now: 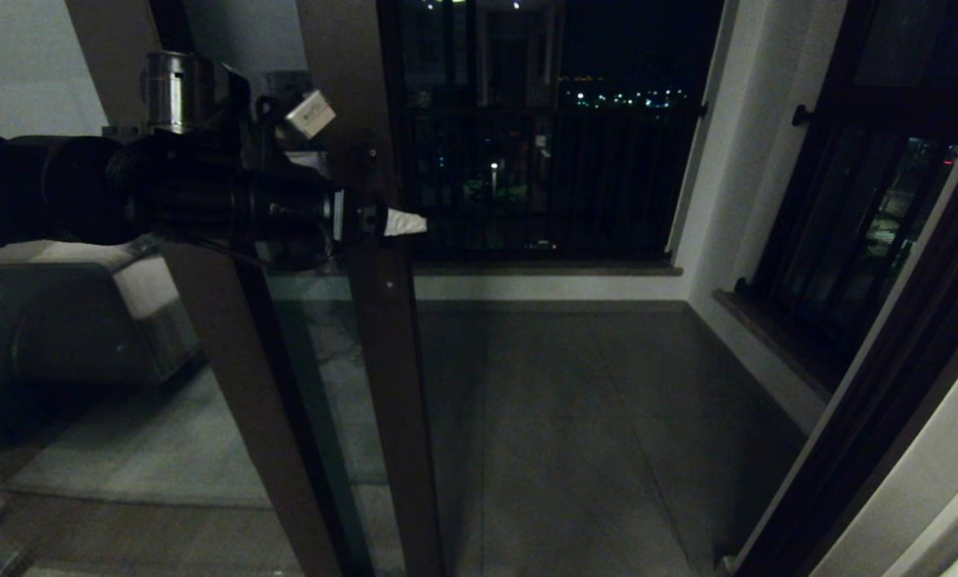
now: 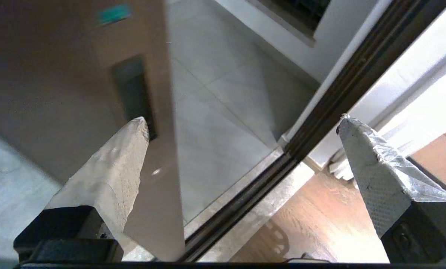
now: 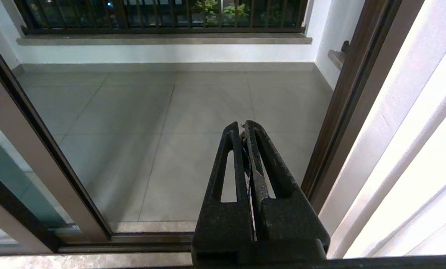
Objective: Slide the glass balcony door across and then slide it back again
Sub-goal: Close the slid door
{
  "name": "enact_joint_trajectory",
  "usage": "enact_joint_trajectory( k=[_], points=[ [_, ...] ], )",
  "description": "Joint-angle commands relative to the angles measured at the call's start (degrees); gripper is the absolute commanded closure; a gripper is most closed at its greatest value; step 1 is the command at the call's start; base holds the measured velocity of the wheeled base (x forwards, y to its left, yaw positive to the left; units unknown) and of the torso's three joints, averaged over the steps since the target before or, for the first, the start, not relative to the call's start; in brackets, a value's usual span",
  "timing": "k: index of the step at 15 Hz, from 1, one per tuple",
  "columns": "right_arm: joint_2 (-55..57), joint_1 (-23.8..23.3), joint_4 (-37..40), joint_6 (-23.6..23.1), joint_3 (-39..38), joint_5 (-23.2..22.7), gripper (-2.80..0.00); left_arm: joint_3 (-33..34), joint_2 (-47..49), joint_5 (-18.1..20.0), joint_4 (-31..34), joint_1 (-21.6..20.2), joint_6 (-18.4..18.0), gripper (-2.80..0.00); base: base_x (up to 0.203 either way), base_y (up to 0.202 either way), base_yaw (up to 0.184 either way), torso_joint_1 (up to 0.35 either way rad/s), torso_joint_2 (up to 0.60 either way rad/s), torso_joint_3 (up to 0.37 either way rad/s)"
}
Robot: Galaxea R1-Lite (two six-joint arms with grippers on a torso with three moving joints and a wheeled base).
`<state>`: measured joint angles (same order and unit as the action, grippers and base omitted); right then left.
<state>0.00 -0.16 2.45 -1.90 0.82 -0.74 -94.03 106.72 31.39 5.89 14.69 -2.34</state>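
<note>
**Reaching for the door stile with wide fingers**

Seen from the head view, the left gripper [image 1: 394, 223] is stretched level across the left side, and its white-wrapped fingertip shows just past the brown stile of the glass balcony door [image 1: 382, 336]. The door stands at the left, so the opening to the balcony floor [image 1: 575, 417] is free on the right.

In the left wrist view, the two wrapped fingers [image 2: 111, 175] stand far apart and hold nothing. One finger is close to the black recessed handle [image 2: 131, 93] on the stile; whether it touches it cannot be told. The floor track [image 2: 245, 198] runs between the fingers.

In the right wrist view, the right gripper [image 3: 244, 129] is pressed together and empty, hanging over the balcony tiles
</note>
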Motion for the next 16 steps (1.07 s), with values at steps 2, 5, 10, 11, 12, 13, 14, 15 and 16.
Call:
enact_joint_trajectory(
  k=[2,5,10,11,12,13,14,15,16],
  points=[
    [0.09,-0.02,0.01,-0.03,-0.03,-0.05,0.0,-1.29,1.52,0.17,0.0,0.03,-0.03,-2.8,0.0,0.0,0.0,0.0,0.0,0.0],
    [0.09,-0.02,0.01,-0.03,-0.03,-0.05,0.0,-1.76,2.51,-0.01,-0.18,0.67,-0.03,-2.8,0.0,0.0,0.0,0.0,0.0,0.0],
    [0.09,-0.02,0.01,-0.03,0.05,-0.05,0.0,-4.91,4.36,-0.01,-0.18,1.29,-0.03,-2.8,0.0,0.0,0.0,0.0,0.0,0.0],
    [0.09,-0.02,0.01,-0.03,-0.02,-0.05,0.0,-5.1,4.62,-0.08,-0.18,1.47,-0.03,-2.8,0.0,0.0,0.0,0.0,0.0,0.0],
    [0.09,-0.02,0.01,-0.03,-0.03,-0.05,0.0,-5.15,4.7,-0.1,-0.18,1.63,-0.03,-2.8,0.0,0.0,0.0,0.0,0.0,0.0],
    [0.09,-0.02,0.01,-0.03,-0.03,-0.05,0.0,-5.32,4.93,-0.1,-0.18,1.74,-0.03,-2.8,0.0,0.0,0.0,0.0,0.0,0.0],
    [0.09,-0.02,0.01,-0.03,0.05,-0.05,0.0,-5.47,5.07,-0.1,-0.18,1.75,-0.03,-2.8,0.0,0.0,0.0,0.0,0.0,0.0],
    [0.09,-0.02,0.01,-0.03,-0.03,-0.05,0.0,-5.55,5.07,-0.1,-0.18,1.75,-0.03,-2.8,0.0,0.0,0.0,0.0,0.0,0.0],
    [0.09,-0.02,0.01,-0.03,-0.03,-0.05,0.0,-5.76,5.07,-0.1,-0.18,1.92,-0.03,-2.8,0.0,0.0,0.0,0.0,0.0,0.0]
  ],
)
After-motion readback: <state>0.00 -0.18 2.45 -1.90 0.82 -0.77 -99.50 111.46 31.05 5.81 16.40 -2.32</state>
